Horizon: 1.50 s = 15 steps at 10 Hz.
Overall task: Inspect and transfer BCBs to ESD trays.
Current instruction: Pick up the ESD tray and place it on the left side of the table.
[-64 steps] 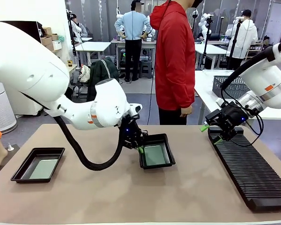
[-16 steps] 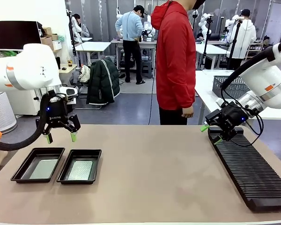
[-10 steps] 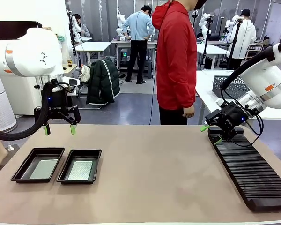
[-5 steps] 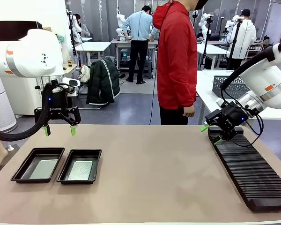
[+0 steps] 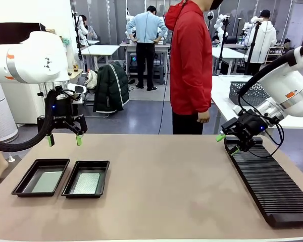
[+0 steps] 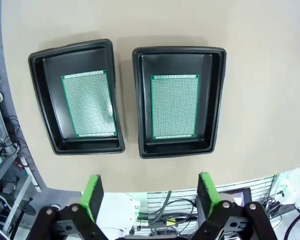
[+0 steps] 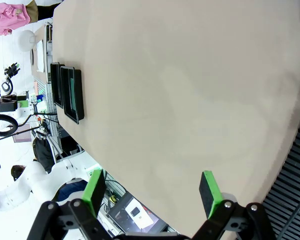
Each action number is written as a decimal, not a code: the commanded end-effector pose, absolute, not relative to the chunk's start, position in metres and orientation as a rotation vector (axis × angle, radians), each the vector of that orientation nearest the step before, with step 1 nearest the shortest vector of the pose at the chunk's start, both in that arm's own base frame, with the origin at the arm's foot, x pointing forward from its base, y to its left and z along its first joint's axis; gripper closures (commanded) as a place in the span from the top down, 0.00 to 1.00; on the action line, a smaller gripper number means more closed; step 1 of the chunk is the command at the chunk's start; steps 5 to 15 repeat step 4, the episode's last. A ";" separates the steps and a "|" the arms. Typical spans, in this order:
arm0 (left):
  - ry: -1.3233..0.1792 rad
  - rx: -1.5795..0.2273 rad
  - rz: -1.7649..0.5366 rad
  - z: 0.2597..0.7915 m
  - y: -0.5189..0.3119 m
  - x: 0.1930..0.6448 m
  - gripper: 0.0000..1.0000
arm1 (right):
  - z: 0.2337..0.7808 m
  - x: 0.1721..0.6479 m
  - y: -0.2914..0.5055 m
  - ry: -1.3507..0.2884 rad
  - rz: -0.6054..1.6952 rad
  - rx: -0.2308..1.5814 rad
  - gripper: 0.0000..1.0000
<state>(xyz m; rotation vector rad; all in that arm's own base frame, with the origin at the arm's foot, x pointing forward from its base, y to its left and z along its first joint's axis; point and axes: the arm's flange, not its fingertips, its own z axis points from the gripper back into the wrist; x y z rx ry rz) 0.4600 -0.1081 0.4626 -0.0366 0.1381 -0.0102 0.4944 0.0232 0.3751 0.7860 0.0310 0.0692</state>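
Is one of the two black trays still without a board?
No: in the left wrist view each tray holds a green board flat on its floor.

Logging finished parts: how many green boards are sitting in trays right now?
2. One board lies flat in the tray nearest the table's left edge; the other board lies flat in the tray right beside it. None shows elsewhere.

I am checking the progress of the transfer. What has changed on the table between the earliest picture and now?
The left gripper let go of the second tray, which went from the table's middle to beside the first tray at the left, then rose, open. Each tray holds one board. The right gripper, open by the rack, and the first tray stayed put.
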 end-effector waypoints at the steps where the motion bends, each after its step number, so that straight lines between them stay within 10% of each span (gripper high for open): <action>1: 0.134 -0.044 -0.019 0.462 -0.106 0.460 1.00 | 0.378 0.494 0.025 0.037 0.051 0.772 1.00; 15: 0.134 -0.044 -0.019 0.462 -0.106 0.460 1.00 | 0.378 0.494 0.025 0.037 0.051 0.772 1.00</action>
